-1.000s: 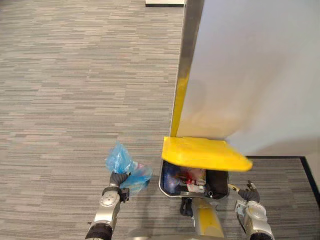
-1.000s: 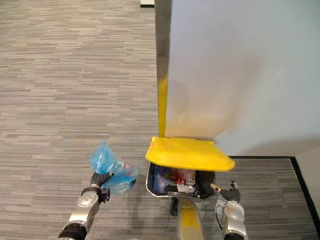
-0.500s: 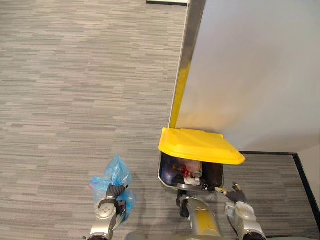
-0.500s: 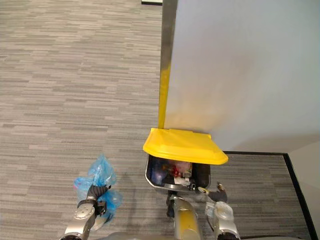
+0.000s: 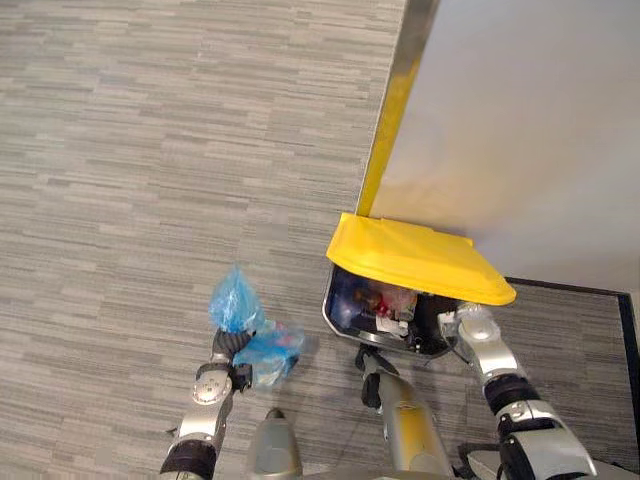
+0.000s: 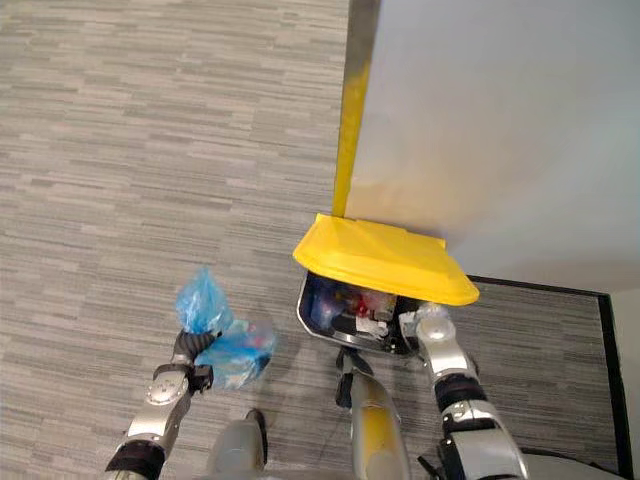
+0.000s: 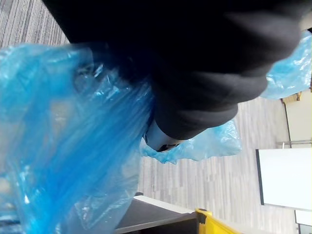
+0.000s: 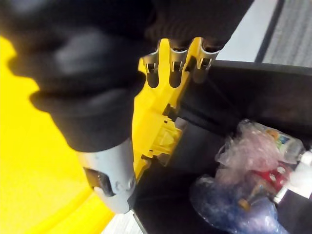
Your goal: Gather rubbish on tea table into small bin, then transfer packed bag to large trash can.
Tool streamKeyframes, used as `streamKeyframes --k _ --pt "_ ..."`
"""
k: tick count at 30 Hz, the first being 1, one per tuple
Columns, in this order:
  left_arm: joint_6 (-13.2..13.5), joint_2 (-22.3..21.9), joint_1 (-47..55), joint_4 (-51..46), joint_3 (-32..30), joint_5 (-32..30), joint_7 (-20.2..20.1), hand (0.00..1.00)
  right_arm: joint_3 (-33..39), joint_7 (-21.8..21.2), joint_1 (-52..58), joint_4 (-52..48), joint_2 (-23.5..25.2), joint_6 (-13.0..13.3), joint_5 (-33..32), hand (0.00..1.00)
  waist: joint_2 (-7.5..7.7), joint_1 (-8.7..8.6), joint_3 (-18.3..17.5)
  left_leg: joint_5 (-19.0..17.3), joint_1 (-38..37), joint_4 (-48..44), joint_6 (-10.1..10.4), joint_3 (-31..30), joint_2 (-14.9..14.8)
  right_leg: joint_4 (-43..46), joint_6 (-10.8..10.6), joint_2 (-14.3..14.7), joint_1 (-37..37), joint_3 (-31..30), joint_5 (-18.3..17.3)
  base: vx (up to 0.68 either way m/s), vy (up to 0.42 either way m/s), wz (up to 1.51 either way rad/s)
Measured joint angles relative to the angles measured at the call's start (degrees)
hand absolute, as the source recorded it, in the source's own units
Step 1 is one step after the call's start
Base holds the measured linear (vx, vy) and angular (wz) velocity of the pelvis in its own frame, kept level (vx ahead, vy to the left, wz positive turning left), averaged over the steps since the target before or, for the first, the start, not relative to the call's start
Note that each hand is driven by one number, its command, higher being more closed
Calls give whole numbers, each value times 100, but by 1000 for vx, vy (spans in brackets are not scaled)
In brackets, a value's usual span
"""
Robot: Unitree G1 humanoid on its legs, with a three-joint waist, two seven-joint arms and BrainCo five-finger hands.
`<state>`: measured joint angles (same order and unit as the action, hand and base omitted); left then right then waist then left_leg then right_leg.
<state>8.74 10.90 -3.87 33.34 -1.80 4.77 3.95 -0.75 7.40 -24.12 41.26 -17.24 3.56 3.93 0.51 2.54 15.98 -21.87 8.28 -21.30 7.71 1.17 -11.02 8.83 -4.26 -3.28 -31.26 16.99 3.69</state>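
at left, hand (image 5: pixel 228 347) seemingly grips bag (image 5: pixel 238 303)

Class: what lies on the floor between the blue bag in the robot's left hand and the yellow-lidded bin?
Only bare grey carpet separates the blue bag from the bin; the left eye view shows it.

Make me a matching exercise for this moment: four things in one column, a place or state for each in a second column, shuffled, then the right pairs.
Things:
1. blue bag
2. yellow lid
3. large trash can
4. right hand

Places or states:
A. up against the lid, at the can's rim
B. tilted up over the opening
C. gripped by the left hand, beside the can
D. has rubbish inside

Pairs: 1-C, 2-B, 3-D, 4-A
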Motion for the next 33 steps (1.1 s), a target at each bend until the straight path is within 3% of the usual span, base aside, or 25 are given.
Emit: streamKeyframes --k 5,12,25,33 --pt "60 117 -98 -191 17 162 10 100 -246 -5 -719 -1 -704 -12 125 0 -7 1 237 -12 86 -84 10 -23 -88 -12 73 66 -41 14 47 43 -10 0" --pt "69 201 -83 -515 169 244 -2 100 -425 -14 -890 -228 -1100 -12 117 0 0 -6 290 -75 88 -175 -12 14 -82 -19 83 105 -15 -19 54 46 13 -3" --pt "187 293 -119 -1544 1084 497 -237 100 -775 -145 -1059 -472 -1340 26 114 0 -24 -8 449 -101 -63 -173 -57 -8 -63 -24 88 72 152 -5 56 16 6 1" --pt "303 191 -1017 -2013 2081 698 -254 100 -1201 -171 -1686 -456 -1474 25 113 0 -83 -177 643 -101 3 -184 -57 -1 -32 -23 100 48 84 -18 65 9 2 0"
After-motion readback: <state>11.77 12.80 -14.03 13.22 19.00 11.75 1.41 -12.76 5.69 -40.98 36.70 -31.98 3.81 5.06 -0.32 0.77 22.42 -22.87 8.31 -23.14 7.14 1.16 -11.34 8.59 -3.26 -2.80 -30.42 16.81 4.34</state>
